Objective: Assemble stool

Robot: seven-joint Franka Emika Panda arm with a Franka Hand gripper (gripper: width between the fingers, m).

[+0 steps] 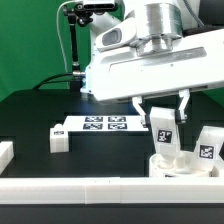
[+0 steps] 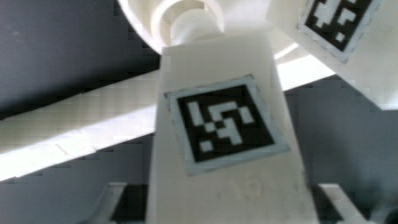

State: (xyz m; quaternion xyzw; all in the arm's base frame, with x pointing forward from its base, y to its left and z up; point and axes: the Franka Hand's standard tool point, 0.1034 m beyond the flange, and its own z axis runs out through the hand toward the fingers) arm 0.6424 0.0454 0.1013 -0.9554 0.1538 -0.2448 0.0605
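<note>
Counted across the exterior view there are three legs, one seat, one marker board, two stretches of white rail and a single tool.

At the exterior view's far left, a short end rail sits at the edge of the black surface. Next to the right, the left leg lies flat on the surface, touching or just beside the end of the marker board, which shows four tags. A long rail runs along the near edge of the surface beneath all of this.

Further right, the tool hangs from the white arm with a finger on either side of the middle leg. That leg stands upright with its tag facing the camera, and its foot meets the seat, a low white form against the long rail. The tool is closed narrowly on this leg. The wrist view shows the same thing, with the middle leg filling the gap in the tool and the grey fingers pressed to its sides. A rail crosses behind it.

At the exterior view's far right, the right leg stands in the seat, apart from the tool. Its tag also shows in the wrist view.
</note>
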